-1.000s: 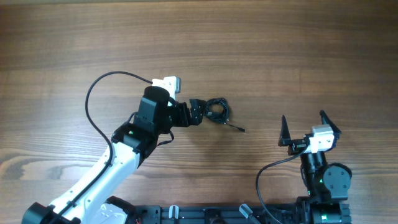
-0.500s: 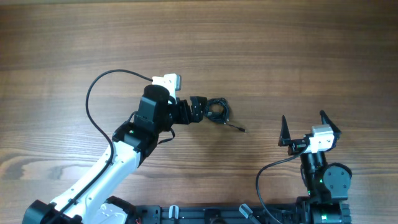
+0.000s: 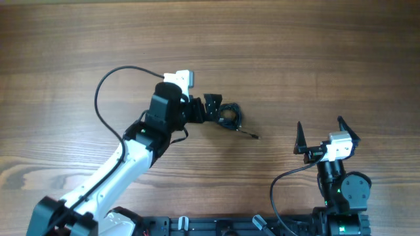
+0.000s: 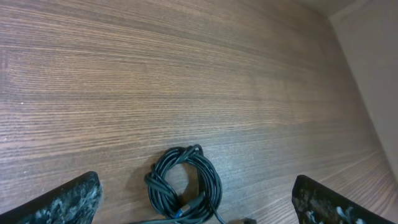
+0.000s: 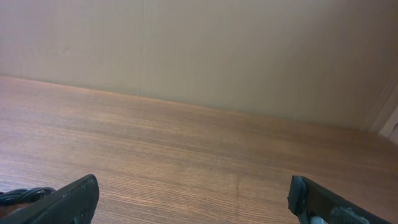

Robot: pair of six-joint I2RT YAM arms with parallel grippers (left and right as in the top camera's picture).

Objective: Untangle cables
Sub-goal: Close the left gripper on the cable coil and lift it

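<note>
The cables [image 3: 230, 116] lie on the wooden table as one small black coil, with a thin tail ending in a tiny plug [image 3: 253, 136] to its right. In the left wrist view the coil [image 4: 183, 183] sits between and just ahead of my two fingers, and nothing touches it. My left gripper [image 3: 215, 109] is open right at the coil's left side. My right gripper [image 3: 320, 133] is open and empty near the front right, well apart from the coil. A bit of the cables [image 5: 22, 196] shows at the lower left of the right wrist view.
The left arm's thick black cable [image 3: 105, 98] loops out to the left over the table. A beige wall [image 5: 199, 50] stands past the table's far edge. The arms' mounting rail [image 3: 216, 226] runs along the front edge.
My left arm has swung slightly towards the far side, bringing its gripper closer alongside the coil. The coil and the right arm have not moved.
</note>
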